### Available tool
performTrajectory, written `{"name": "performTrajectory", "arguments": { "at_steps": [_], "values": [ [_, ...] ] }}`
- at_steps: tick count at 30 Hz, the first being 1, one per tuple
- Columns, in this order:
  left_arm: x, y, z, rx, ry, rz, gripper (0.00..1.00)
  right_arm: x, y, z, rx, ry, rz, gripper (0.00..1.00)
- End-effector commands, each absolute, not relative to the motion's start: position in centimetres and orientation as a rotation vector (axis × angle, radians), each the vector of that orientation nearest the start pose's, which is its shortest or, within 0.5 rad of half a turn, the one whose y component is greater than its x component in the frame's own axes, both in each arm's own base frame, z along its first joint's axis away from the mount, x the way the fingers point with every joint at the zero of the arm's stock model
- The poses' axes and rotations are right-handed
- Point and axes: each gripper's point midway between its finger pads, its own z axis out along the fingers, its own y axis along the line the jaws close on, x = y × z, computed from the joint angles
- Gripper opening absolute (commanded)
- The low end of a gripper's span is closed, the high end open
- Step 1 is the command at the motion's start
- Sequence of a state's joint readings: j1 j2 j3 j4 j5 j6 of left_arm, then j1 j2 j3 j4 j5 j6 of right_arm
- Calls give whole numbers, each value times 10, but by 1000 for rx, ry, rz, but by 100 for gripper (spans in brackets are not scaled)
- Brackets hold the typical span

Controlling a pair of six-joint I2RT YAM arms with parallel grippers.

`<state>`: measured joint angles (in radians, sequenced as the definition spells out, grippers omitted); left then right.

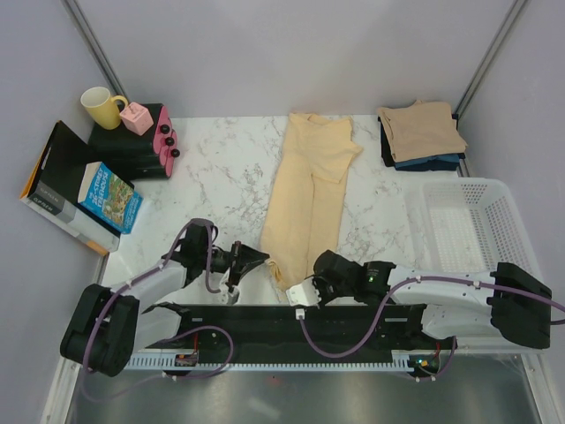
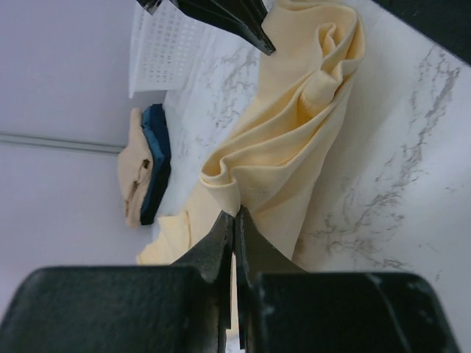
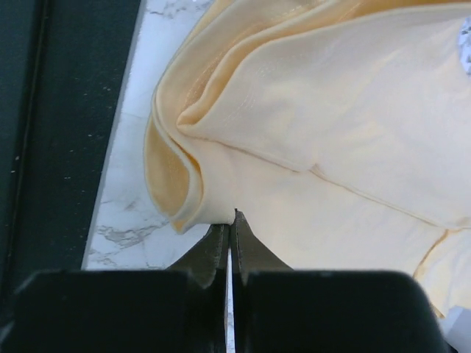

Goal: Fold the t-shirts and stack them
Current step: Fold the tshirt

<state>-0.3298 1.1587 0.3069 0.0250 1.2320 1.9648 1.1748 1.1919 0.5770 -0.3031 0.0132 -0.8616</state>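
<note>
Pale yellow-cream cotton t-shirt (image 1: pixel 305 190) lies down the middle of the overhead view. It is folded lengthwise into a long strip on the white marble-patterned table (image 1: pixel 221 168), with its sleeve end toward the top of the frame and its hem at lower centre.

The black left gripper (image 2: pixel 235 215) has its fingers pressed together at the hem's left corner. The black right gripper (image 3: pixel 232 217) is closed the same way at the right corner. In each wrist view the cloth bunches right at the tips, so both seem to pinch a thin bite of fabric. How deep that bite goes is hidden.

The shirt looks light and limp, with no stiffness of its own. It will likely sag between the two holds, and its stacked layers may slide apart. A shallow nip could slip off or catch only the top layer. The best hold is probably both hem corners, through every layer, kept level and spread so the edge stays taut.

At upper right, well apart, a folded tan-beige t-shirt (image 1: pixel 422 128) tops folded dark navy-teal shirts (image 1: pixel 437 162). A white plastic mesh basket (image 1: pixel 494 199) sits just below them at the right of the frame.
</note>
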Motion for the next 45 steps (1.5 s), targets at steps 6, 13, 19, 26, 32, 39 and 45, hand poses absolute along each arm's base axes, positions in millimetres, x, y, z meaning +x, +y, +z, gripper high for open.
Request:
{"name": "performTrajectory", "arguments": {
  "at_steps": [6, 13, 19, 26, 32, 39, 45],
  "values": [
    [209, -231, 149, 1799, -22, -17, 2, 183, 254, 97, -1983, 1318, -36, 0],
    [250, -237, 166, 1771, 62, 51, 2, 215, 238, 121, -1882, 1381, -149, 0],
    [274, -242, 179, 1750, 77, 89, 2, 246, 221, 139, -1801, 1440, -235, 0],
    [297, -245, 180, 1746, 111, 110, 2, 268, 202, 142, -1770, 1478, -301, 0],
    [317, -249, 175, 1749, 125, 127, 2, 295, 195, 142, -1740, 1485, -343, 0],
    [346, -256, 172, 1733, 132, 159, 2, 346, 194, 150, -1679, 1499, -386, 0],
    [376, -264, 170, 1715, 130, 187, 2, 383, 190, 157, -1652, 1506, -422, 0]
  ]
}}
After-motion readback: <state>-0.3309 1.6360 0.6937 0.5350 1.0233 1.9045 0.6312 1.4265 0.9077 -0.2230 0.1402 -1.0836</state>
